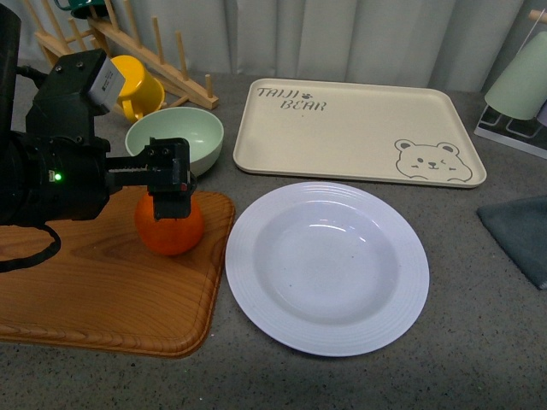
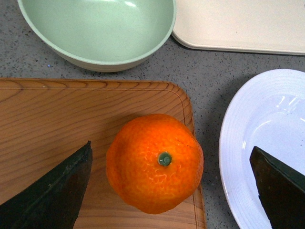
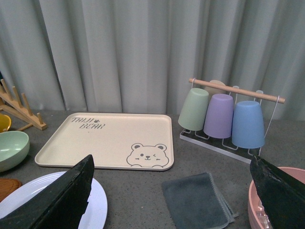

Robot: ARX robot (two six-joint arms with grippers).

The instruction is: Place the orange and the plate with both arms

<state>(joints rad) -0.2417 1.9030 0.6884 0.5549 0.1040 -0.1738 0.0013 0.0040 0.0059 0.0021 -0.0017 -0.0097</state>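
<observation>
The orange [image 1: 170,229] rests on the right end of a wooden board [image 1: 94,290], its green stem dot facing up in the left wrist view [image 2: 155,162]. My left gripper [image 1: 173,184] hangs open just above it, one finger [image 2: 52,191] over the board and the other [image 2: 281,188] short of the plate's rim. The white plate [image 1: 327,265] lies on the grey tabletop right of the board, empty; its edge shows too in the right wrist view [image 3: 97,202]. My right gripper [image 3: 171,191] is open, high above the table, out of the front view.
A pale green bowl [image 1: 174,138] sits behind the board, a yellow mug [image 1: 135,85] and wooden rack [image 1: 128,43] further back. The beige bear tray [image 1: 355,130] lies behind the plate. A grey cloth [image 3: 195,200], a cup rack [image 3: 224,117] and a pink container [image 3: 281,200] stand at the right.
</observation>
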